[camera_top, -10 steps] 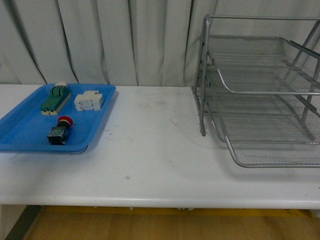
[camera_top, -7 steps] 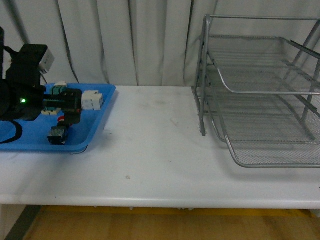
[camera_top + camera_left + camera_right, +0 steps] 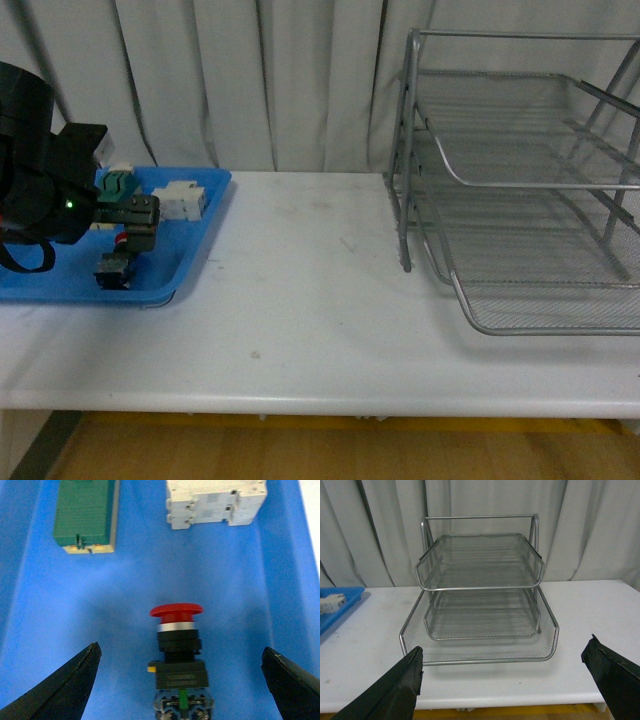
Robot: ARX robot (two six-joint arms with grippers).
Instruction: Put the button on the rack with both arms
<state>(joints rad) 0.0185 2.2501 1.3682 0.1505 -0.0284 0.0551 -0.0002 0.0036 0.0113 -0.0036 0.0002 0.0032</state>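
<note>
Two spread fingers [image 3: 65, 690] of the left gripper [image 3: 180, 649] frame the button [image 3: 176, 645], centred in their gap, long axis square to their closing line, cap away from the wrist.

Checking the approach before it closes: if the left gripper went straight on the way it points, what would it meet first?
Probably the button, lying centred between the open fingers; those look set to pass either side of it and touch the blue tray floor. Depth is hard to judge.
</note>
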